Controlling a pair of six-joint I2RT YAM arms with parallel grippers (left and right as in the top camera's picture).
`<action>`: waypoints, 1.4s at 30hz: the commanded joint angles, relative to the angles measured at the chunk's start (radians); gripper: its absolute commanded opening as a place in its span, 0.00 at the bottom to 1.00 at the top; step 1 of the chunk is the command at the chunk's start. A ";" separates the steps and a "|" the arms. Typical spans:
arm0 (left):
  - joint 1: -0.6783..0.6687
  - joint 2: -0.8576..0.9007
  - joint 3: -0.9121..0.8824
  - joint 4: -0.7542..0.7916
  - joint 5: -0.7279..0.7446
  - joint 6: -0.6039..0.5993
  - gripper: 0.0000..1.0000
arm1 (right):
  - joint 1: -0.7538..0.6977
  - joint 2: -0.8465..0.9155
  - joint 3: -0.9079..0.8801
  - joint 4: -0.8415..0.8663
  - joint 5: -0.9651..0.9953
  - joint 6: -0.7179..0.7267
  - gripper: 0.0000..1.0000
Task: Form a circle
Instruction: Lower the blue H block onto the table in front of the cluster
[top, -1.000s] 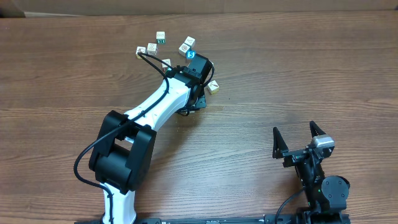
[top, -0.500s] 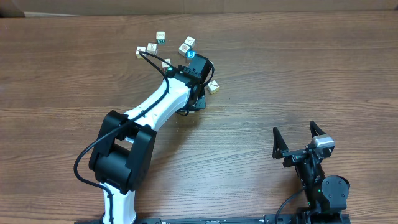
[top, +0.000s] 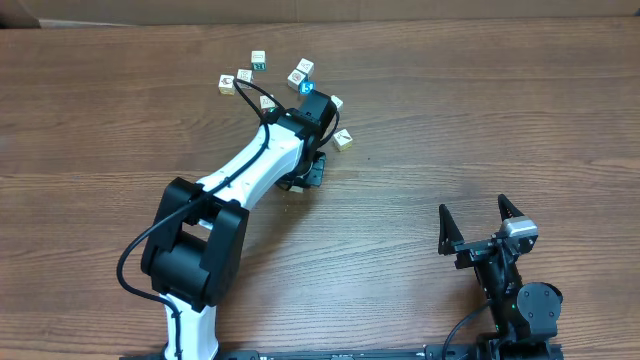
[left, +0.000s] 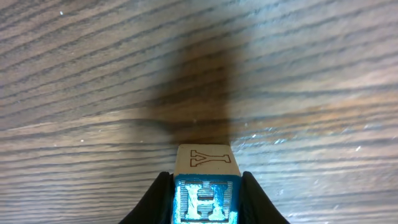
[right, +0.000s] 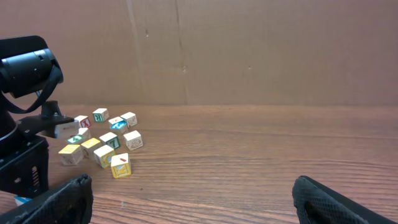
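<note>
Table (top: 520, 110) of brown wood grain, both arms based on the near edge. Left arm (top: 250, 165) reaches diagonally to the far middle, its wrist end over a scatter of loose cubes (top: 258, 61).

Left gripper (left: 206, 186) is clamped on a blue-faced cube (left: 206, 159). In the wrist view a dark finger (left: 155, 199) presses against each side of it. Its blue face, printed with an H, is toward the camera; a pale face with an outlined Y is turned toward the wood. Dark shadow on the boards just beyond. Whether this cube touches the table, cannot tell. From overhead the fingers are hidden under the wrist.

Loose cubes lie in a rough, gapped arc around the arm's tip, not a closed ring:
- Three sit left of the tip.
- One is tucked against the arm's left side.
- Three sit just beyond the tip, among them a blue-topped cube (top: 307, 88).
- Two sit on its right.

The right wrist view shows the group from low down, bunched at left before a cardboard wall (right: 249, 50). White and teal faces show, and a yellow cube (right: 120, 165) is nearest.

Right gripper (top: 474, 214) sits well apart at the near right edge, fingers spread wide, released.
</note>
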 joint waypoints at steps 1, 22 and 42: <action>0.029 0.018 -0.008 -0.017 0.006 0.125 0.05 | -0.002 -0.008 -0.010 0.005 0.007 -0.001 1.00; 0.069 0.018 -0.008 -0.037 0.128 0.314 0.08 | -0.002 -0.008 -0.010 0.005 0.007 -0.001 1.00; 0.069 0.018 -0.008 -0.035 0.128 0.312 0.43 | -0.002 -0.008 -0.010 0.005 0.007 -0.001 1.00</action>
